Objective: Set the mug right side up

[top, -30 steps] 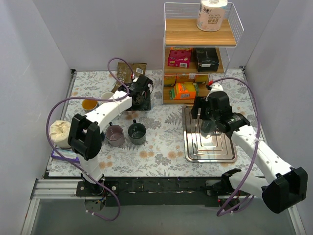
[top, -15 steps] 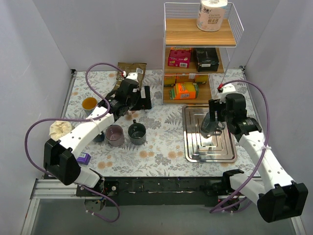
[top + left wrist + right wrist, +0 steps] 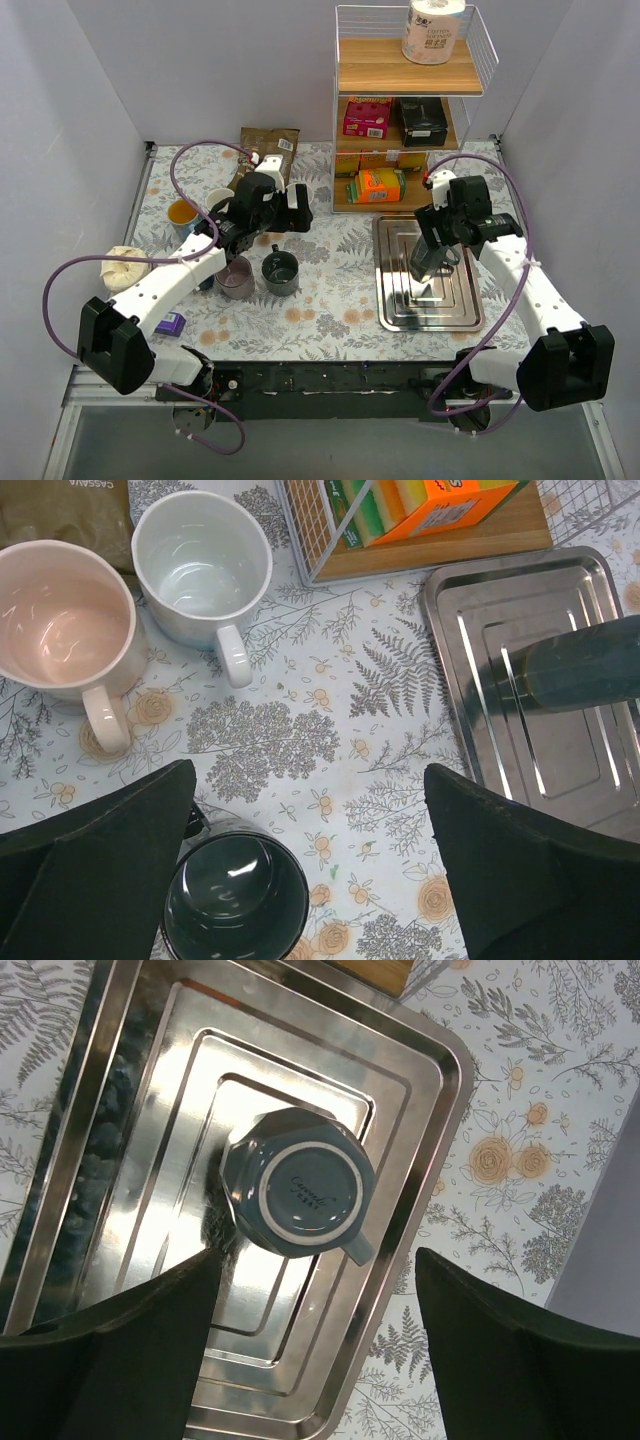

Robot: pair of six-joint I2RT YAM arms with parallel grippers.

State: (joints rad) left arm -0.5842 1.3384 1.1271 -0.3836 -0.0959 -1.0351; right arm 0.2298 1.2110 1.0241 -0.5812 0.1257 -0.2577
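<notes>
The dark teal mug stands upside down on the steel tray, base up, with its handle pointing to the lower right. My right gripper hovers above it, open and empty, with one finger off each side. In the top view the mug sits mid-tray under the right gripper. My left gripper is open and empty over the floral table, left of the tray. The left gripper also shows in the top view.
An upright dark mug sits under the left fingers. A pink mug and a white mug stand behind it. A wire shelf rack with boxes stands behind the tray. A yellow cup is at the left.
My right gripper has moved to the right above the mug, which stays upside down on the tray. My left arm has swung and its gripper has shifted slightly nearer.
</notes>
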